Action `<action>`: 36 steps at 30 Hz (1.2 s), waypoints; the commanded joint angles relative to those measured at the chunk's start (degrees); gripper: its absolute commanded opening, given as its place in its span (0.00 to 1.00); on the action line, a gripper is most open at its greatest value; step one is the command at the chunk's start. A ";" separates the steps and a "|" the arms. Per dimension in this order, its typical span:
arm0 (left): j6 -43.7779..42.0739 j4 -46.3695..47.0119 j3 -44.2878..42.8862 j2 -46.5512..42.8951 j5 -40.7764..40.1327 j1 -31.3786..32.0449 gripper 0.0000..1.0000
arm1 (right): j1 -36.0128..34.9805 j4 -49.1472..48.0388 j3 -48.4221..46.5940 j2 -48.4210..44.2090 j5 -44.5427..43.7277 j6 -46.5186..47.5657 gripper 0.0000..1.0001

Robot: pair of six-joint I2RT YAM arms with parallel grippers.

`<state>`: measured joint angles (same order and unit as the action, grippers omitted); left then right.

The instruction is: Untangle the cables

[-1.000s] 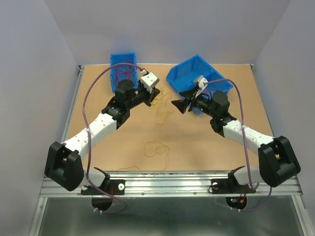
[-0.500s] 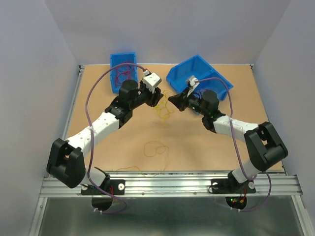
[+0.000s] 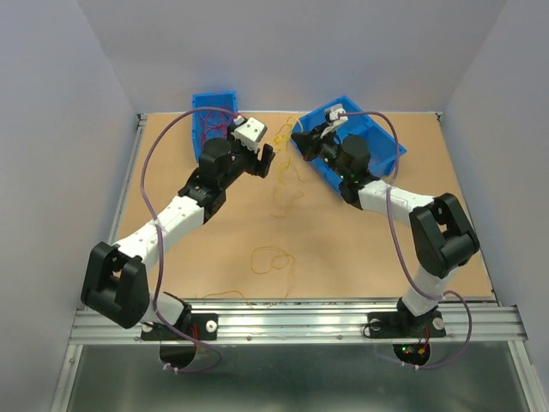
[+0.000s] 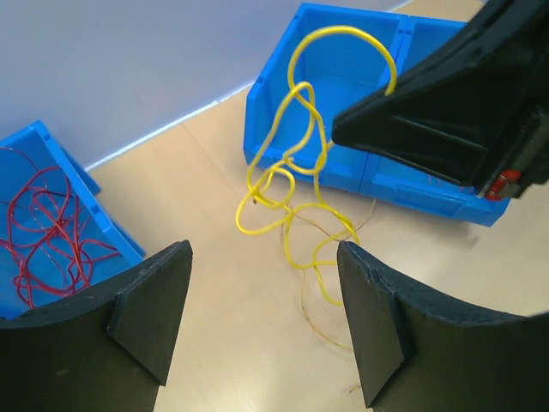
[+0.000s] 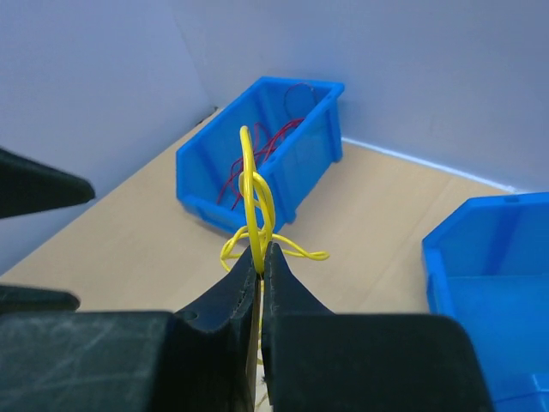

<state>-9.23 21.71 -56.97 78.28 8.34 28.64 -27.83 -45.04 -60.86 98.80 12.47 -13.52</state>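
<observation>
A tangle of yellow cables [image 5: 250, 189] hangs from my right gripper [image 5: 260, 257], which is shut on a strand and holds it above the table beside the right blue bin [image 3: 377, 137]. In the top view the yellow cables [image 3: 283, 163] hang from the right gripper [image 3: 300, 134], clear of the table. My left gripper [image 4: 266, 318] is open with nothing between its fingers, just short of the hanging yellow cables [image 4: 296, 172]. In the top view the left gripper [image 3: 267, 160] sits left of the strand. Red cables [image 4: 47, 223] lie in the left blue bin [image 3: 199, 107].
A separate loop of yellow cable [image 3: 271, 258] lies on the table nearer the arm bases, with thin strands trailing toward the front rail [image 3: 292, 313]. The two blue bins stand at the far edge by the back wall.
My left gripper has opened and let go of the yellow cables. The right gripper has shut on them and carried them away from me, toward the right bin.
</observation>
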 commanded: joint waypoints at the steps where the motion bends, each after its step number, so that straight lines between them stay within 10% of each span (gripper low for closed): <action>1: -2.27 4.65 0.02 1.17 1.23 0.10 0.80 | -0.12 -3.48 -6.19 1.83 -8.33 0.33 0.01; 23: -3.60 3.95 -1.92 5.83 1.59 0.27 0.80 | 9.29 -5.06 -16.74 15.62 -24.86 -2.48 0.01; 25: -3.69 3.86 -2.00 5.66 1.59 0.27 0.80 | 9.29 -5.06 -17.45 16.15 -24.87 -2.04 0.19; 27: -3.86 3.77 -2.00 5.57 1.68 0.27 0.80 | 9.29 -5.06 -17.02 15.72 -24.43 -1.86 0.57; 29: -3.95 3.07 -2.27 5.92 2.12 0.45 0.81 | 9.29 -4.97 -15.79 13.44 -23.90 -1.60 0.70; 36: -8.51 -5.96 -7.88 11.36 2.12 4.22 0.84 | 8.85 0.72 -3.93 -0.95 -19.51 -2.47 0.79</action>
<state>-14.44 19.42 -60.75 88.14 9.63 30.35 -18.46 -44.95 -68.69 107.92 -9.65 -15.27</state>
